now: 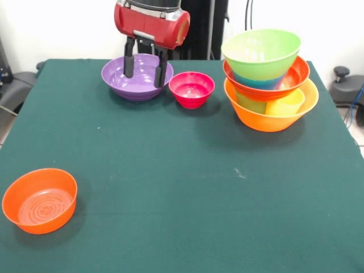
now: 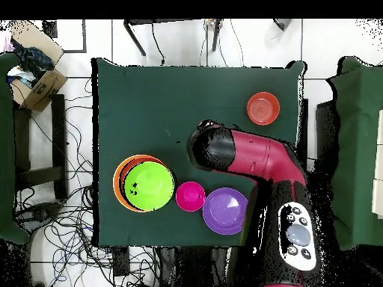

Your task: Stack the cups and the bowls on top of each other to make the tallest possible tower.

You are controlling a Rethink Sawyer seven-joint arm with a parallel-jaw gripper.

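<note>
Only frontally, pincer (image 1: 144,71) straddles purple bowl (image 1: 137,77) rim.

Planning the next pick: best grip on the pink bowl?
Pinch the pink bowl by its rim, coming straight down. It sits upright, mouth open, walls flaring, so only the thin rim suits the end effector. Take the side facing the table's open middle: the purple bowl crowds one flank.
</note>
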